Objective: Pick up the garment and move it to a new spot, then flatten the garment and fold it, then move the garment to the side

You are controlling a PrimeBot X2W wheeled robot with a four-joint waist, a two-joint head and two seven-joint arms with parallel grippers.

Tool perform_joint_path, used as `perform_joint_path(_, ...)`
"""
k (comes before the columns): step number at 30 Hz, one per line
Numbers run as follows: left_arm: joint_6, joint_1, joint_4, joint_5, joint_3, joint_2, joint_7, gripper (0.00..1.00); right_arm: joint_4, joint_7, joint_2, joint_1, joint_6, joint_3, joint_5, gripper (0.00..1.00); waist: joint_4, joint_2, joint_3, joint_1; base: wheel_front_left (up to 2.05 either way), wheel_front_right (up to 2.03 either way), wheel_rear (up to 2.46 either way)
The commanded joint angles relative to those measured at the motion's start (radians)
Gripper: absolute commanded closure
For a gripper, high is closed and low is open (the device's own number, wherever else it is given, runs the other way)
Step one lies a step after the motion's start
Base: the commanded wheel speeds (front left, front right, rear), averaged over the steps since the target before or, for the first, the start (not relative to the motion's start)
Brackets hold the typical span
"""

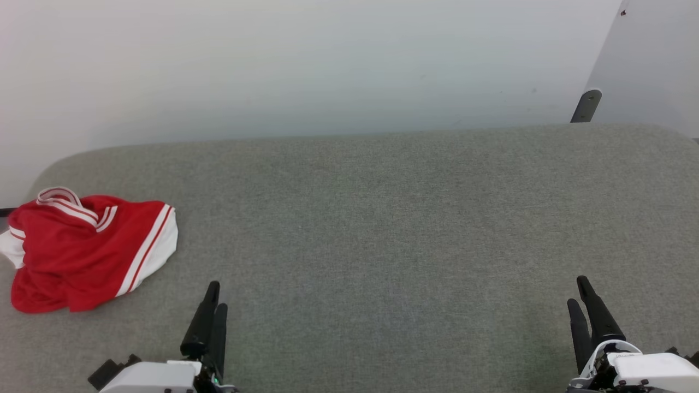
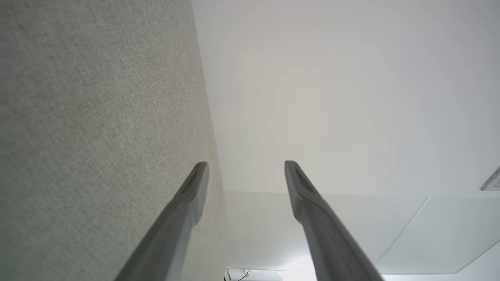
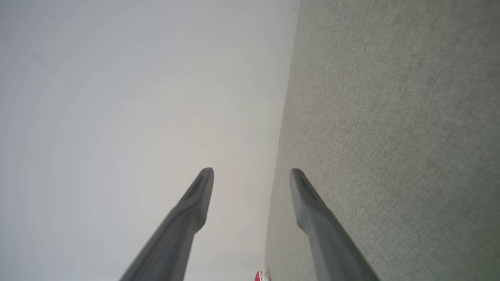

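The garment (image 1: 82, 251), a red shirt with white sleeves and red-white striped trim, lies crumpled at the far left of the grey fabric-covered table (image 1: 382, 229). My left gripper (image 1: 217, 295) stands open near the front edge, right of the garment and apart from it, with nothing between its fingers. In the left wrist view the left gripper (image 2: 246, 166) shows its two dark fingers spread. My right gripper (image 1: 579, 289) is open at the lower right, far from the garment. The right wrist view shows the right gripper (image 3: 252, 173) spread, and a sliver of the garment (image 3: 261, 276) at the bottom edge.
A pale wall (image 1: 327, 65) rises behind the table's rounded far edge. A dark post (image 1: 586, 105) and a light panel (image 1: 650, 65) stand at the back right. The grey surface stretches wide between the two grippers.
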Motion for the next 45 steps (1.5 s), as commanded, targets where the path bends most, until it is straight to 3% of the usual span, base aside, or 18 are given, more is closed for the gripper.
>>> perform_joint_path(1, 0.004, -0.011, -0.027, 0.017, -0.009, 0.010, -0.009, 0.00, -0.022, -0.011, -0.006, -0.021, 0.000, 0.012, -0.019, 0.00, 0.000, 0.0000, 0.000, 0.0000, 0.00, 0.00, 0.00)
perform_joint_path(15, 0.017, 0.006, -0.072, 0.117, -0.055, 0.040, -0.073, 0.00, -0.039, -0.070, -0.023, -0.020, 0.000, 0.057, -0.129, 0.00, -0.001, 0.0000, -0.005, 0.0000, 0.00, 0.00, 0.00)
perform_joint_path(23, 0.031, 0.014, -0.083, 0.218, -0.068, 0.057, -0.107, 0.00, -0.038, -0.101, -0.036, -0.017, 0.000, 0.070, -0.253, 0.00, -0.001, 0.0000, -0.010, 0.0000, 0.00, 0.00, 0.00)
perform_joint_path(45, 0.075, 0.046, -0.098, 0.687, -0.087, 0.099, -0.179, 0.00, -0.033, -0.171, -0.035, -0.001, 0.001, 0.076, -0.744, 0.00, 0.000, 0.0000, -0.026, 0.0000, 0.00, 0.00, 0.00)
